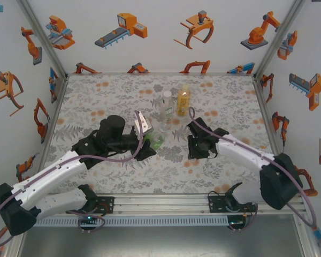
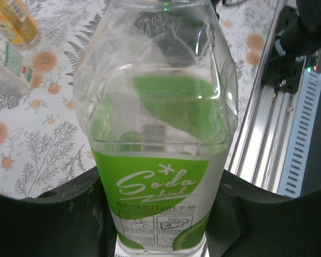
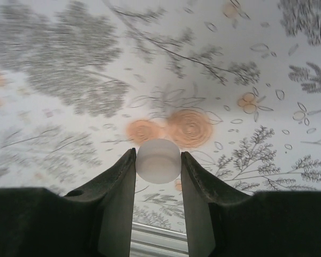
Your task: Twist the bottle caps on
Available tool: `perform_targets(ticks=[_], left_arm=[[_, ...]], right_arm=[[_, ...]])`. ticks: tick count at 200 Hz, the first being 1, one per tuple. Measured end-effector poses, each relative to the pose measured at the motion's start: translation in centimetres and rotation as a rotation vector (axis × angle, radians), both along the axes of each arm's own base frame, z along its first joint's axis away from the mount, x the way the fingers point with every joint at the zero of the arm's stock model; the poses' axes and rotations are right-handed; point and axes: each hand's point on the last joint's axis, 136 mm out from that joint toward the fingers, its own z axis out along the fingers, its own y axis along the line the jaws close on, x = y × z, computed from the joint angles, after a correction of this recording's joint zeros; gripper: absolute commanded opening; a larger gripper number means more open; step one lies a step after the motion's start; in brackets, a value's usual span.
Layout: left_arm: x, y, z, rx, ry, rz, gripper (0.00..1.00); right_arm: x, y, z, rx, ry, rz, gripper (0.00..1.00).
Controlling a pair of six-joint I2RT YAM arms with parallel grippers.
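Your right claw (image 3: pixel 158 154) is pinching a pale round cap (image 3: pixel 158 165) by its sides, one finger pressed against each edge, low over the flowered counter (image 3: pixel 69 80). The cap is clear of the surface. Your left claw (image 2: pixel 160 219) is closed around the labelled body of the green soda bottle (image 2: pixel 160 134), holding it near the middle of the counter, just left of the right claw. Behind them stand the clear bottle (image 1: pixel 166 106) and the amber bottle (image 1: pixel 183 99), side by side and apart from both claws. By my reading, you're at the pick-up of the cap, with the bottle braced to receive it. Next, carry the cap to the bottle's mouth, set it square on the threads, then turn it while the left claw resists the twist. Check the neck's angle first, as it isn't plain here.
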Motion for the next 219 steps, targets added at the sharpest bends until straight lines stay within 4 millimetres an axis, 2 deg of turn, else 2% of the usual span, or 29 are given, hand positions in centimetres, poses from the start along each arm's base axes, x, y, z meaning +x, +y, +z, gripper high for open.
perform_targets(ticks=[48, 81, 141, 219], left_arm=[[-1.5, -0.6, -1.7, 0.051, -0.025, -0.138, 0.00], [-2.8, -0.5, -2.5, 0.094, -0.065, -0.210, 0.00], [-4.9, 0.5, -5.3, 0.222, -0.111, -0.270, 0.00], [-4.7, 1.2, -5.9, 0.270, -0.169, -0.266, 0.00]], right_arm=[[0.0, 3.1, 9.8, 0.250, -0.285, 0.205, 0.04], [-1.6, 4.3, 14.5, 0.348, -0.453, 0.391, 0.01], [-4.3, 6.0, 20.3, 0.409, -0.652, 0.711, 0.01], [-7.5, 7.7, 22.8, 0.526, -0.725, 0.958, 0.00]])
